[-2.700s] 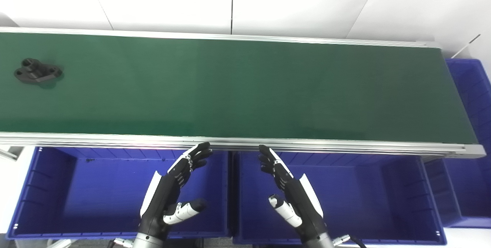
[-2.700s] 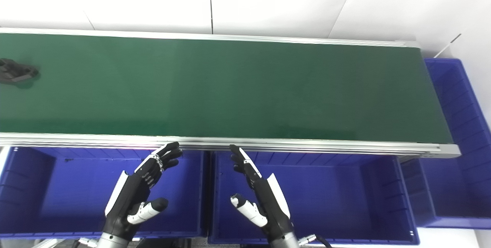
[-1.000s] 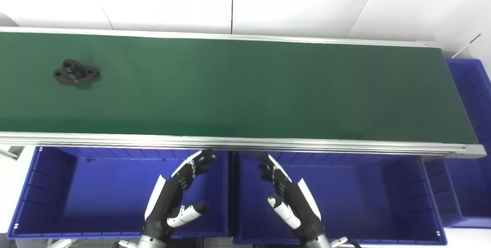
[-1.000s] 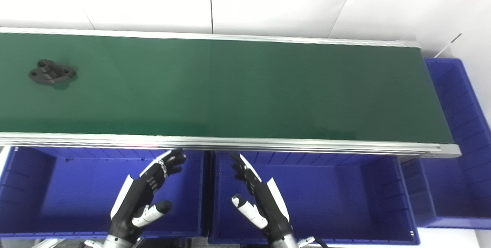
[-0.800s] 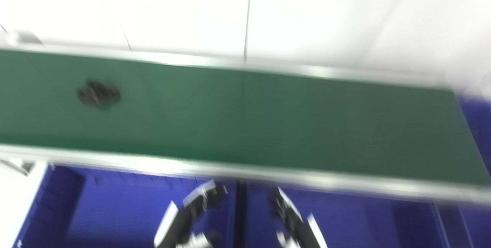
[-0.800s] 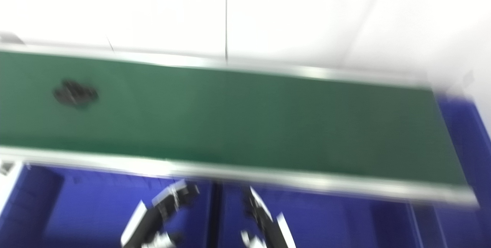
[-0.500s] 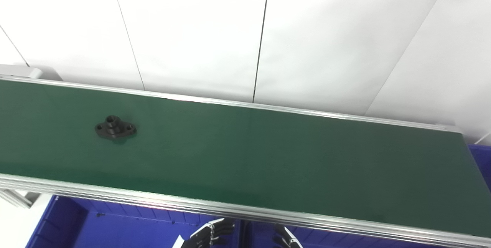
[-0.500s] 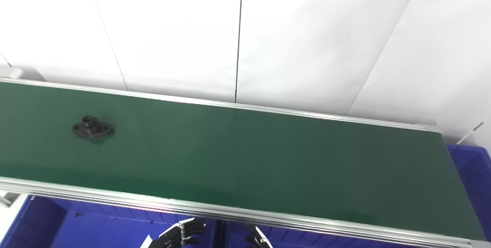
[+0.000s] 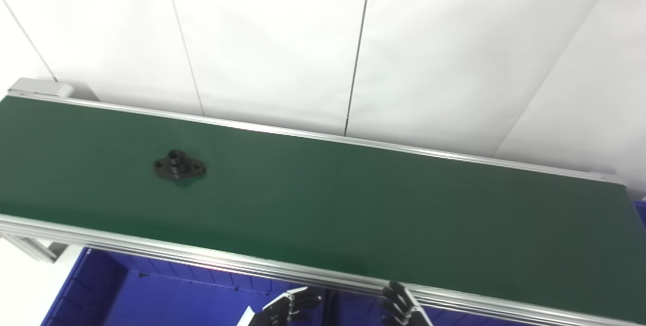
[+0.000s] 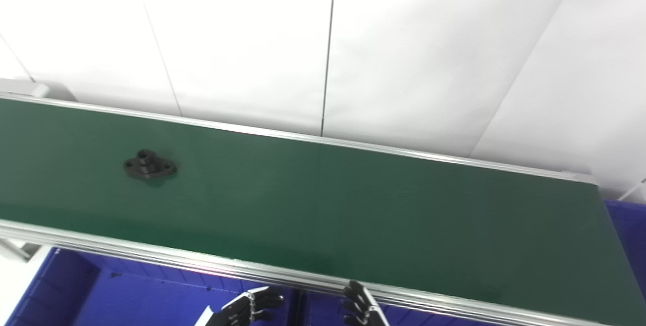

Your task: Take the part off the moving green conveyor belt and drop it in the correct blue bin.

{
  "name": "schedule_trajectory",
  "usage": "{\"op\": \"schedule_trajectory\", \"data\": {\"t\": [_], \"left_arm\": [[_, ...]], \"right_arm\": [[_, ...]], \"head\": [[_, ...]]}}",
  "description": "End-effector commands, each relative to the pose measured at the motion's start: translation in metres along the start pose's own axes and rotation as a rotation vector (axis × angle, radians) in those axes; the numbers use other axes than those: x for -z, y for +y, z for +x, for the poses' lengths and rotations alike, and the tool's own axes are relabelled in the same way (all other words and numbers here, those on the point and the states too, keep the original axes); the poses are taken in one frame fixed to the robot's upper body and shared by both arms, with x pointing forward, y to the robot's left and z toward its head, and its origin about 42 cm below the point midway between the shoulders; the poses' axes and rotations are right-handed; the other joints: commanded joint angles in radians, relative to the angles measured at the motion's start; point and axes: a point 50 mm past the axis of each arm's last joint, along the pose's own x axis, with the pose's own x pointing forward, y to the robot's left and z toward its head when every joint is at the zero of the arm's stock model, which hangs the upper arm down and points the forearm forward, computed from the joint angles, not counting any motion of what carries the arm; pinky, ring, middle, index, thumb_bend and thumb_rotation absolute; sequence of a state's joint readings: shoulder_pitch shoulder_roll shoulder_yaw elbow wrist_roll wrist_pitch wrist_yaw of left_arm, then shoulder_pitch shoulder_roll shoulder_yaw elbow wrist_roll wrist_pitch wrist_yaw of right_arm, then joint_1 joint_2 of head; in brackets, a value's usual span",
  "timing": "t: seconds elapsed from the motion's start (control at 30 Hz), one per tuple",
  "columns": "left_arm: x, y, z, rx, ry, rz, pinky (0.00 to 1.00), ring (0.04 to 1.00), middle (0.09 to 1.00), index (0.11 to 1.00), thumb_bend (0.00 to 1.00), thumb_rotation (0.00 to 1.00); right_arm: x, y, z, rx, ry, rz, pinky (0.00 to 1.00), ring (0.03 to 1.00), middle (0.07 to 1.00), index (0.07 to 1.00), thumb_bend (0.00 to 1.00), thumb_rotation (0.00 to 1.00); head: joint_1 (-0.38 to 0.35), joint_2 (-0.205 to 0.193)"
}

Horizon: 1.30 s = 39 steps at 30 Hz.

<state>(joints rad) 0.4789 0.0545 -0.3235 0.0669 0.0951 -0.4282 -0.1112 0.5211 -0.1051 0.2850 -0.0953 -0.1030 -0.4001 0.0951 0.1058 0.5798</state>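
Observation:
A black flanged part (image 9: 179,167) with a raised hub and bolt holes lies on the green conveyor belt (image 9: 353,205), left of the middle and towards the far rail. Both hands are low at the picture's bottom edge, below the belt's near rail, and only their fingertips show. The left hand (image 9: 288,308) has its fingers stretched out and apart, holding nothing. The right hand (image 9: 400,307) is likewise spread and empty. Both are far to the right of the part and nearer to me.
A blue bin (image 9: 126,295) sits under the belt's near rail at the lower left, and another blue bin's corner (image 10: 626,215) shows past the belt's right end. An aluminium rail (image 9: 202,260) edges the belt. White wall panels stand behind.
The camera has tilted up, so the bins and hands have slid almost out at the bottom. The part has ridden to the right along the belt. Both hands stay spread and empty.

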Motion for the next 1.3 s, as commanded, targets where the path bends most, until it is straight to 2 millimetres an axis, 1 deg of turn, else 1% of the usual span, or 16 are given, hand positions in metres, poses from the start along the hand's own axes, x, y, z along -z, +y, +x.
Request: {"op": "schedule_trajectory", "data": {"t": [0.0,0.07,0.17,0.33,0.43,0.47,0.63,0.7,0.77,0.87,0.9,1.0,1.13,1.2,1.23,1.27], "left_arm": [[-0.009,-0.006,0.002,0.003,-0.061,-0.005,0.75,0.801,0.79,0.776,0.89,0.7],[-0.008,-0.007,0.003,0.005,-0.061,-0.013,0.75,0.8,0.79,0.777,0.88,0.69],[-0.009,-0.009,0.004,0.004,-0.064,-0.017,0.75,0.795,0.789,0.775,0.87,0.67],[-0.009,-0.009,0.006,0.015,-0.065,0.002,0.75,0.799,0.803,0.781,0.88,0.7],[-0.01,-0.008,0.008,0.014,-0.067,0.008,0.76,0.81,0.816,0.786,0.89,0.7],[-0.011,-0.008,0.008,0.014,-0.067,0.008,0.76,0.815,0.82,0.788,0.89,0.7],[-0.013,-0.005,0.011,0.031,-0.083,0.033,0.76,0.828,0.834,0.802,0.86,0.69],[-0.013,-0.003,0.012,0.031,-0.087,0.034,0.75,0.823,0.826,0.801,0.86,0.68],[-0.012,-0.003,0.012,0.028,-0.087,0.027,0.73,0.804,0.809,0.795,0.86,0.67],[-0.01,-0.003,0.013,0.03,-0.081,0.002,0.74,0.793,0.799,0.784,0.87,0.64],[-0.01,-0.003,0.014,0.035,-0.08,-0.003,0.75,0.795,0.8,0.783,0.89,0.64],[-0.01,-0.002,0.014,0.041,-0.083,0.009,0.74,0.795,0.801,0.781,0.88,0.64],[-0.012,-0.002,0.014,0.043,-0.08,0.022,0.74,0.795,0.795,0.778,0.9,0.65],[-0.013,-0.003,0.013,0.047,-0.081,0.016,0.75,0.803,0.801,0.783,0.9,0.64],[-0.013,-0.004,0.013,0.047,-0.086,0.009,0.75,0.804,0.802,0.783,0.9,0.64],[-0.014,-0.004,0.013,0.046,-0.09,0.005,0.75,0.801,0.799,0.778,0.89,0.61]], "right_arm": [[-0.019,-0.003,0.001,0.015,-0.113,-0.07,0.71,0.799,0.845,0.889,0.83,0.75],[-0.03,-0.005,0.004,0.023,-0.156,-0.134,0.66,0.769,0.82,0.867,0.81,0.72],[-0.047,-0.008,0.008,0.024,-0.219,-0.195,0.61,0.747,0.807,0.828,0.84,0.66],[-0.071,-0.015,0.02,0.03,-0.291,-0.273,0.62,0.763,0.825,0.836,0.87,0.64],[-0.089,-0.022,0.041,0.041,-0.33,-0.338,0.62,0.774,0.835,0.861,0.85,0.64],[-0.092,-0.023,0.046,0.044,-0.336,-0.353,0.62,0.778,0.839,0.861,0.85,0.65],[-0.112,-0.034,0.087,0.048,-0.369,-0.444,0.61,0.782,0.844,0.84,0.85,0.67],[-0.118,-0.035,0.099,0.05,-0.378,-0.482,0.59,0.771,0.838,0.834,0.85,0.69],[-0.123,-0.038,0.111,0.045,-0.394,-0.516,0.6,0.77,0.837,0.836,0.85,0.69],[-0.133,-0.043,0.138,0.036,-0.424,-0.595,0.61,0.759,0.831,0.84,0.84,0.69],[-0.138,-0.043,0.148,0.033,-0.429,-0.629,0.61,0.749,0.824,0.846,0.84,0.71],[-0.151,-0.041,0.172,0.022,-0.425,-0.7,0.64,0.766,0.83,0.853,0.84,0.73],[-0.165,-0.037,0.199,0.007,-0.419,-0.721,0.65,0.783,0.834,0.857,0.84,0.67],[-0.169,-0.035,0.208,0.006,-0.415,-0.727,0.63,0.78,0.837,0.866,0.85,0.65],[-0.17,-0.033,0.216,0.006,-0.417,-0.737,0.63,0.78,0.837,0.868,0.85,0.65],[-0.171,-0.032,0.221,0.007,-0.418,-0.745,0.61,0.77,0.834,0.873,0.86,0.64]], "head": [[0.002,0.002],[0.006,0.002],[0.002,0.004],[-0.007,0.006],[-0.017,0.007],[-0.017,0.007],[-0.027,0.014],[-0.032,0.017],[-0.034,0.017],[-0.039,0.018],[-0.042,0.012],[-0.046,0.016],[-0.049,0.018],[-0.049,0.019],[-0.048,0.018],[-0.048,0.018]]}}
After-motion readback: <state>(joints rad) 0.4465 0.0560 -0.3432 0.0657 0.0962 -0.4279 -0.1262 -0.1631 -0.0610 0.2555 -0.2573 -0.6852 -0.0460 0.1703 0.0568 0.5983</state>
